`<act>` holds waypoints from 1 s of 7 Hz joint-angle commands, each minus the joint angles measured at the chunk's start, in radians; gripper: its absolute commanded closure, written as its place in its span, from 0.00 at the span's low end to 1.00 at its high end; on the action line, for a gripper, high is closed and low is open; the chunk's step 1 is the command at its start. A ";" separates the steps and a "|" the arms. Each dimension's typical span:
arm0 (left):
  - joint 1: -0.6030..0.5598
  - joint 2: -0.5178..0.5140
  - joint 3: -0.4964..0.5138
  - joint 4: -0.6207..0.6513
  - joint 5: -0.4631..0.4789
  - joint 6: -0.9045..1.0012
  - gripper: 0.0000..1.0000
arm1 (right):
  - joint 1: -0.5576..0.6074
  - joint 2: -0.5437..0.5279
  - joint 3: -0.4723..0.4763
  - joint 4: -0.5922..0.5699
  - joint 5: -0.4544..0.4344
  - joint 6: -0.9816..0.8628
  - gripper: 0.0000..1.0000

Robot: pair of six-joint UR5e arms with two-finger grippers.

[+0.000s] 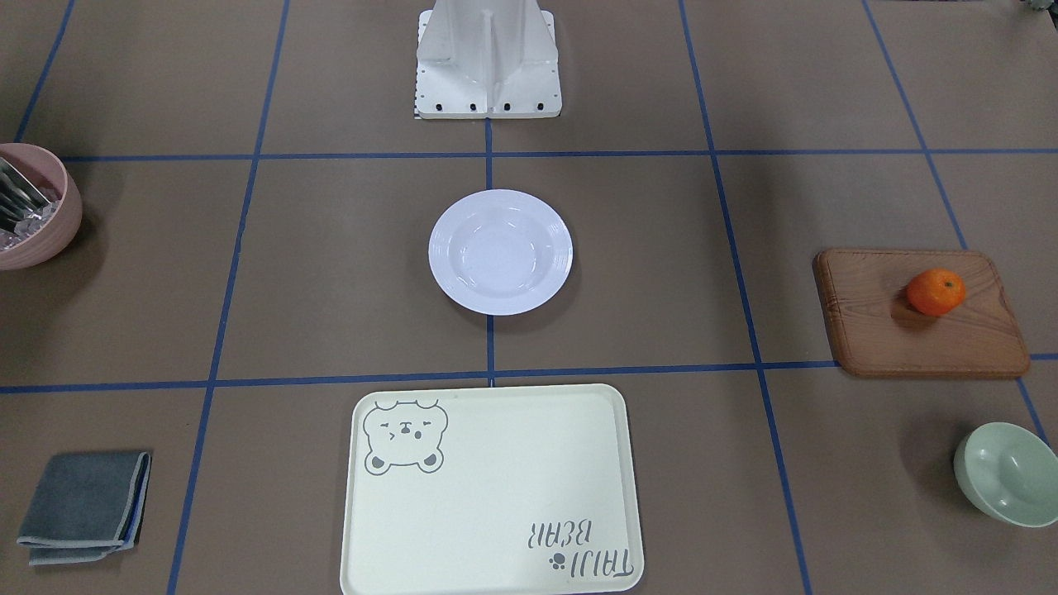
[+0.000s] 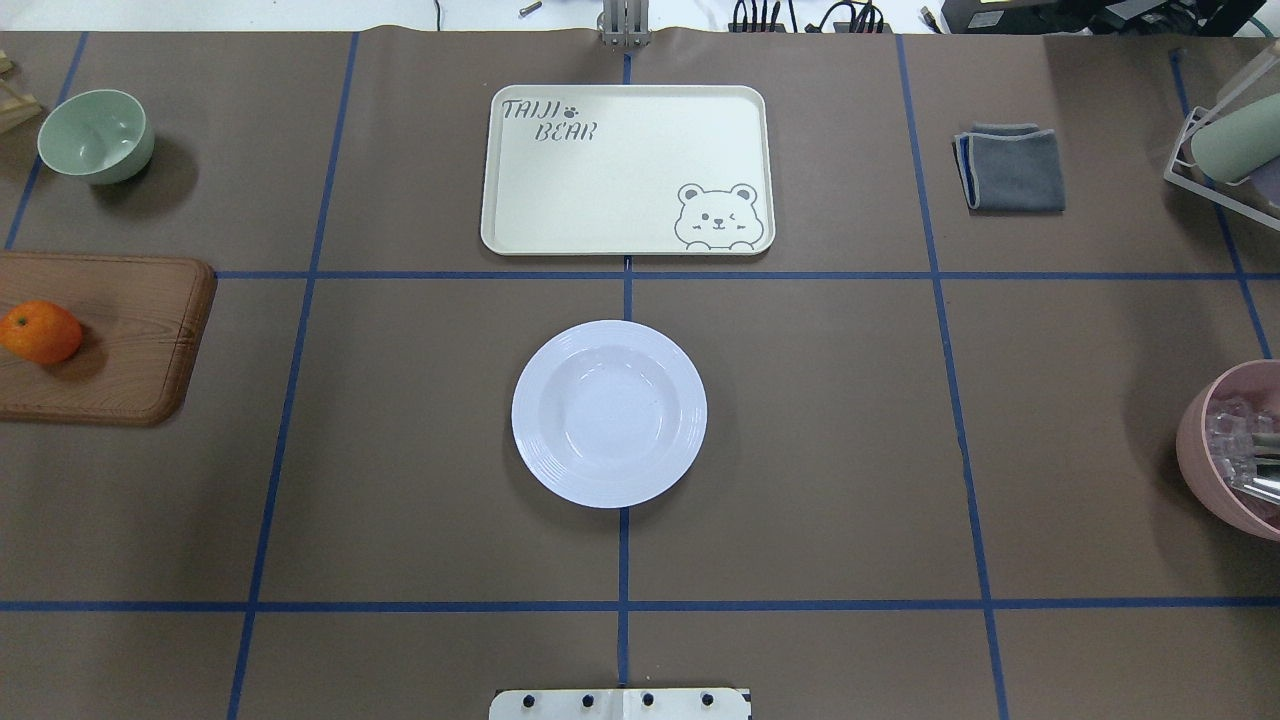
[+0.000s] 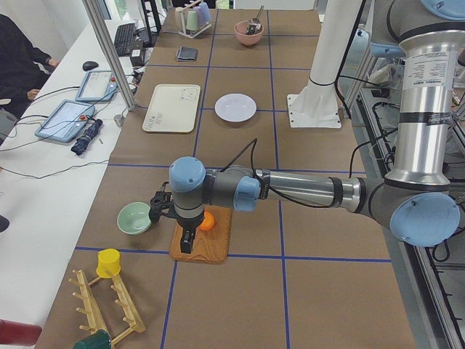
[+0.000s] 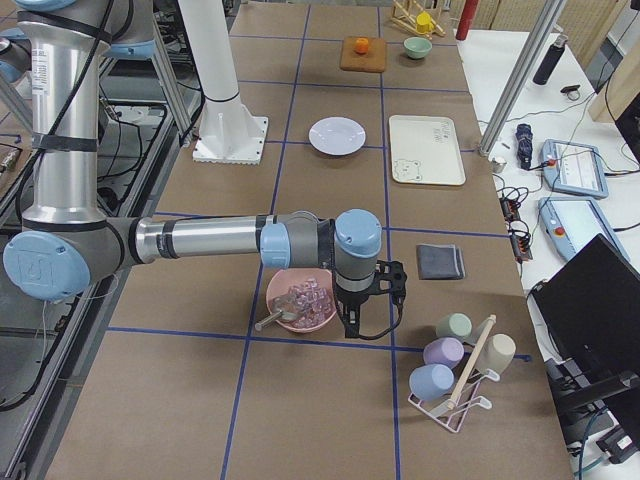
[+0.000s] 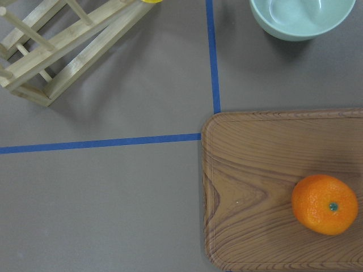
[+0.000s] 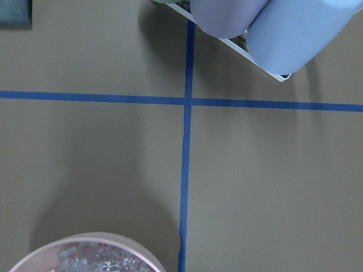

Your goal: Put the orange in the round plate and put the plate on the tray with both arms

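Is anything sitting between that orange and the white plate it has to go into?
Nothing visible. The orange rests on the wooden board, and only brown table surface lies between the board and the round plate.

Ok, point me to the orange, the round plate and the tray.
orange [image 1: 936, 292]: exterior front-facing view, middle of the fruit's skin.
round plate [image 2: 609, 413]: overhead view, bare centre of its well.
tray [image 2: 620, 170]: overhead view, bare middle of its floor.

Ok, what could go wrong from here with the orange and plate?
The orange sits loose on the wooden board; being round, it may roll away if pinched off-centre. The round plate is glossy with a low rim, so a two-arm lift could slip or tilt, spilling the orange.
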 commanded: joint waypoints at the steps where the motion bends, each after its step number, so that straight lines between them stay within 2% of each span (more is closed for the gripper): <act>1: 0.150 -0.053 0.002 -0.026 0.008 -0.241 0.01 | -0.003 0.003 -0.040 0.004 0.003 0.001 0.00; 3: 0.251 -0.056 0.043 -0.185 0.014 -0.418 0.01 | -0.009 0.007 -0.038 0.004 0.000 0.010 0.00; 5: 0.325 -0.065 0.141 -0.308 0.050 -0.464 0.01 | -0.011 0.012 -0.047 0.001 0.016 0.015 0.00; 7: 0.353 -0.070 0.183 -0.350 0.051 -0.482 0.01 | -0.011 0.018 -0.047 0.001 0.018 0.013 0.00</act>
